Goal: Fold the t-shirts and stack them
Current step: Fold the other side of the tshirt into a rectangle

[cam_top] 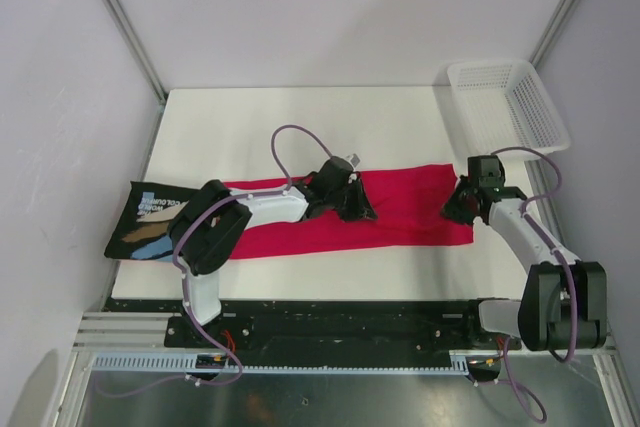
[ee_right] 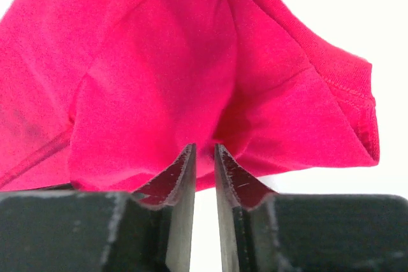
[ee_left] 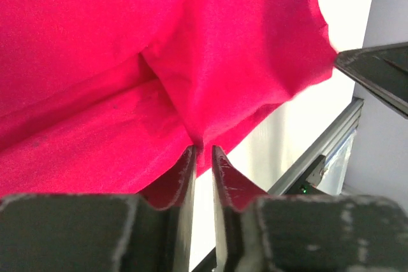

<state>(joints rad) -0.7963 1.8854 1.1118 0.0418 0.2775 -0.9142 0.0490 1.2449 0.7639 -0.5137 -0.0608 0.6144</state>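
The crimson-pink t-shirt lies as a long band across the middle of the white table. My left gripper sits over its middle. In the left wrist view the gripper is shut on a raised fold of the crimson cloth. My right gripper is at the shirt's right end. In the right wrist view the gripper is slightly open over a bunched edge of the cloth. The black t-shirt with its printed chest lies folded at the table's left edge, partly hidden by my left arm.
A white mesh basket stands at the back right corner. A metal rail runs along the near edge. Grey walls close in the table on the left, back and right.
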